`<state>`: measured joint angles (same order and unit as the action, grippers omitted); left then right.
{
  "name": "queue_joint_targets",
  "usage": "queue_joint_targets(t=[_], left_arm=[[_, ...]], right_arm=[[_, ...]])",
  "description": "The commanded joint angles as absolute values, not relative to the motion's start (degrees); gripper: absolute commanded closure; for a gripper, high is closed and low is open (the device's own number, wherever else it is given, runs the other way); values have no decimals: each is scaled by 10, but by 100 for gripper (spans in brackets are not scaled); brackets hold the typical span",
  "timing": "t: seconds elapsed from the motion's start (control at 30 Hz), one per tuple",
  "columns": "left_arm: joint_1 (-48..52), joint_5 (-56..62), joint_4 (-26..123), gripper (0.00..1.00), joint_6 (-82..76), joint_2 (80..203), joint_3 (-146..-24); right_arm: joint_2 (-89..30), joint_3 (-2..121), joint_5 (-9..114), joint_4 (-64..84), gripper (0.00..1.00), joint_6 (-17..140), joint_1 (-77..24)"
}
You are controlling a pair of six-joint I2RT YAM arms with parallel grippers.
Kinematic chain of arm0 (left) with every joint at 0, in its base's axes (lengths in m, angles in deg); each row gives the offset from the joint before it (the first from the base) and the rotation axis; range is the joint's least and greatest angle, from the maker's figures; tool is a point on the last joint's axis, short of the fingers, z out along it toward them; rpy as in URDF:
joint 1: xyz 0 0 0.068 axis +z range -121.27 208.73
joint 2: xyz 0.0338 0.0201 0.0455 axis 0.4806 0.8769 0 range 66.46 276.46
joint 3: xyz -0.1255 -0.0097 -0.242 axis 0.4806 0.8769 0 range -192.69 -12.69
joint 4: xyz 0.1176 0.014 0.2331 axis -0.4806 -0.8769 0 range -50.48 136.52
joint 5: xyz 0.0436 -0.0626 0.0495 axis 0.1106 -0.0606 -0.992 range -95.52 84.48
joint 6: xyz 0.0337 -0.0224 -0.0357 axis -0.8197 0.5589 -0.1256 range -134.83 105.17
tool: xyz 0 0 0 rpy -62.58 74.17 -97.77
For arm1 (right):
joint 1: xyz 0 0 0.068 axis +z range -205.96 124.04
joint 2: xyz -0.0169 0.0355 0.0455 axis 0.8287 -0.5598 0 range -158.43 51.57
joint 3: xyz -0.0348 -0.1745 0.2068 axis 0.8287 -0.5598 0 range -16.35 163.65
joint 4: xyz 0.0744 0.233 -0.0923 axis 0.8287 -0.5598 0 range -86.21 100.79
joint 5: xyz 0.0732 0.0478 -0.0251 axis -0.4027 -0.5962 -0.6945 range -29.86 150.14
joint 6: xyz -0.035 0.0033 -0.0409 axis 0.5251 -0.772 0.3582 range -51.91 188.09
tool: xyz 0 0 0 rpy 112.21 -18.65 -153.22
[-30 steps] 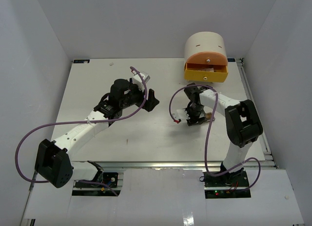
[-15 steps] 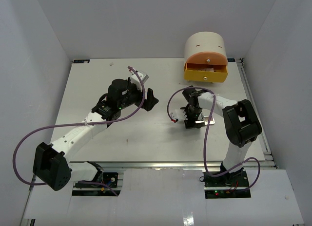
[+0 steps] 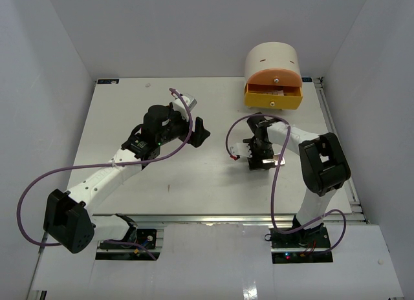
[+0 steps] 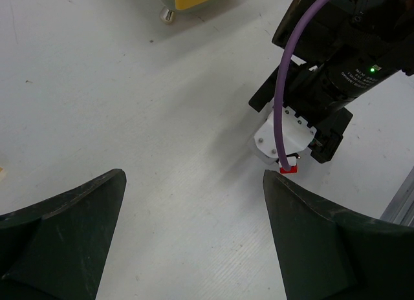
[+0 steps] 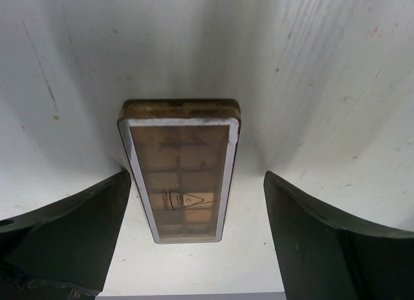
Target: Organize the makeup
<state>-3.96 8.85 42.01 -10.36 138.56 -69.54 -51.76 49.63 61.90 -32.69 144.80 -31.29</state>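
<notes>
- Between the spread fingers of the right gripper (image 5: 196,183), the brown palette (image 5: 180,138) is seen flat on the table (image 5: 323,86), ungripped; one long edge is just beside a finger, with wider room at the other.
- The left gripper (image 4: 194,177) is held wide open, with nothing grasped.

1. we see one brown palette (image 5: 180,171): flat, rectangular, with a pale-rimmed clear lid that is shut and rows of tan pans showing through.
2. it lies lid-up on the white table (image 5: 323,86), its brown hinge end nearest the right wrist camera.
</notes>
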Motion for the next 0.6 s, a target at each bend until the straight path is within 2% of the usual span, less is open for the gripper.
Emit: queue_joint_targets(t=[0.0,0.13,0.2,0.23,0.3,0.37,0.57], left_arm=[[-35,91,423,2,-108,1362,-691],[-35,86,423,2,-110,1360,-691],[-35,85,422,2,-111,1360,-691],[-35,84,422,2,-111,1360,-691],[-35,84,422,2,-111,1358,-691],[-35,85,422,2,-111,1358,-691],[-35,88,422,2,-110,1358,-691]], right_arm=[[-551,500,640,-330,10,1483,-334],[-593,539,629,-363,8,1487,-341],[-608,562,615,-378,3,1483,-344],[-614,572,610,-385,5,1481,-345],[-619,580,607,-399,28,1480,-347],[-622,581,607,-404,41,1475,-348],[-584,560,572,-396,57,1468,-353]])
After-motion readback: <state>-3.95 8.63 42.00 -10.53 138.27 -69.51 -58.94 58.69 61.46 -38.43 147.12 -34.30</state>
